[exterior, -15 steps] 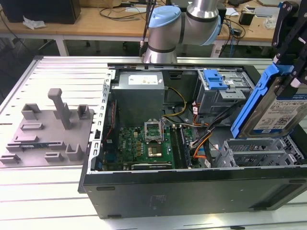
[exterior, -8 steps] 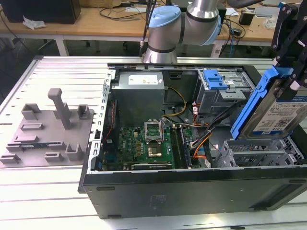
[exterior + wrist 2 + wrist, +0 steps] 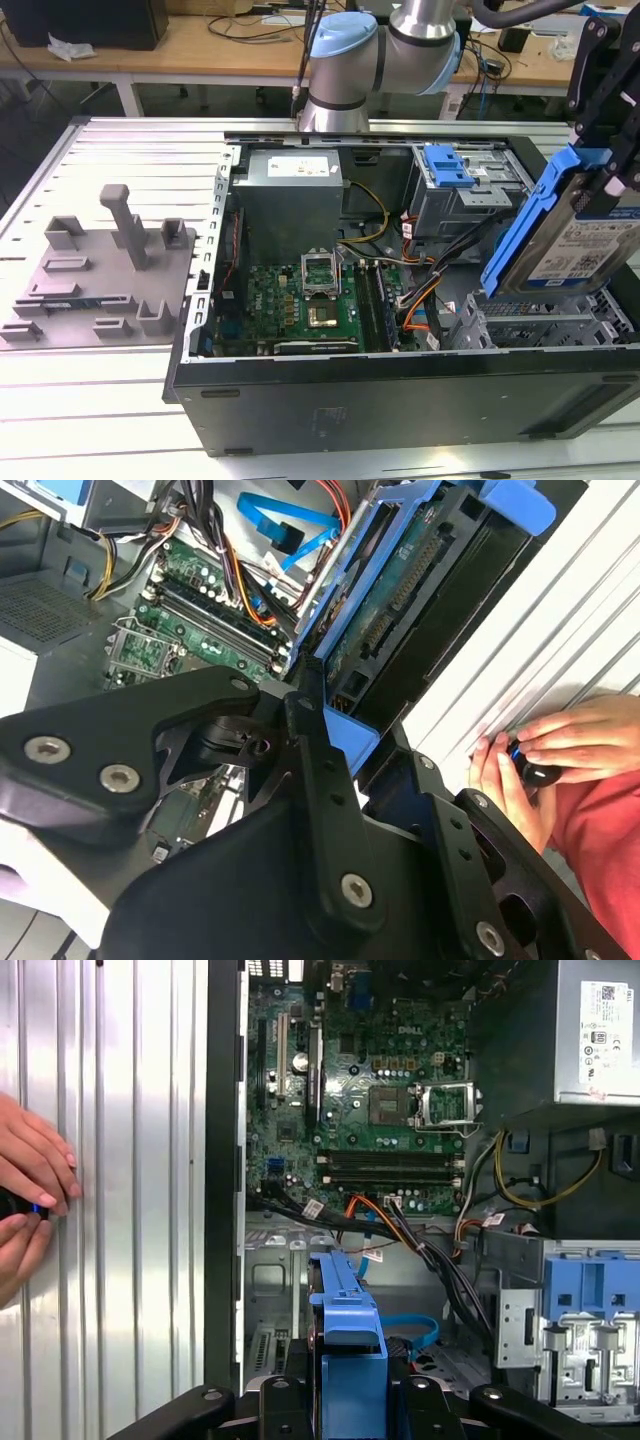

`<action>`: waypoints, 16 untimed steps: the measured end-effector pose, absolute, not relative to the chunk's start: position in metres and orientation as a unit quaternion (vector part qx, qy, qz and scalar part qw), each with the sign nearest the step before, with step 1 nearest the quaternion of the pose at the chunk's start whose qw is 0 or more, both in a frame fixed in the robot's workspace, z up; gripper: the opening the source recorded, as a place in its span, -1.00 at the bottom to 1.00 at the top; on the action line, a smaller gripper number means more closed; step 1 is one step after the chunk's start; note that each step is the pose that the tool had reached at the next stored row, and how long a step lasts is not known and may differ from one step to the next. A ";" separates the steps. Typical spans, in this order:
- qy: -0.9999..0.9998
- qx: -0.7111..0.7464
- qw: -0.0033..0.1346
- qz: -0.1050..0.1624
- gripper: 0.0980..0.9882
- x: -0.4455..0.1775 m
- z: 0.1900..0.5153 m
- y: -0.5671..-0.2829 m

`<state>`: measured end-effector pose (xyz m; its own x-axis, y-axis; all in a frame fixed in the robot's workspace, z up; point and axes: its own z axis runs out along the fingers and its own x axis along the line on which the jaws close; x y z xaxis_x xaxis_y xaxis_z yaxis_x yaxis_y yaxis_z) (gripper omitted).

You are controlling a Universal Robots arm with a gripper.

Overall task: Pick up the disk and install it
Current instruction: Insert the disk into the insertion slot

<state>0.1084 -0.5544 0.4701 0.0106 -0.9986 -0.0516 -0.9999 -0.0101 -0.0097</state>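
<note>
Above the exterior view's right end of the open black desktop computer case (image 3: pixel 400 392), the black two-fingered gripper (image 3: pixel 607 172) has its fingers half open and opening on either side of the flat silver rectangular disk (image 3: pixel 578 243), at the blue plastic carrier frame (image 3: pixel 528 218) around its edges. The disk hangs clear of the case, steeply tilted, with its white-and-blue label facing the exterior camera and its lower end near the grey metal drive bays below. In the second wrist view the disk (image 3: pixel 395 600) shows its green circuit-board underside between the blue rails; in the first wrist view it (image 3: pixel 346 1332) appears edge-on, over the case floor. Inside the case lie a green motherboard (image 3: pixel 300 300), a grey boxy power supply (image 3: pixel 290 195) and a metal drive cage with a bright-blue plastic tab (image 3: pixel 447 165). The case sits on a slotted aluminium table (image 3: pixel 100 410), with a grey plastic fixture (image 3: pixel 110 262) well apart on the exterior view's left. A person's hands (image 3: pixel 30 1185) rest on the table just beside the case, holding a small dark object (image 3: pixel 540 773).
</note>
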 end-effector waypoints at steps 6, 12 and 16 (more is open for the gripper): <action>0.703 -0.711 0.022 0.015 -0.39 0.108 0.467 -0.554; 0.702 -0.711 0.022 0.015 -0.39 0.108 0.465 -0.555; 0.702 -0.712 0.022 0.015 -0.39 0.109 0.463 -0.555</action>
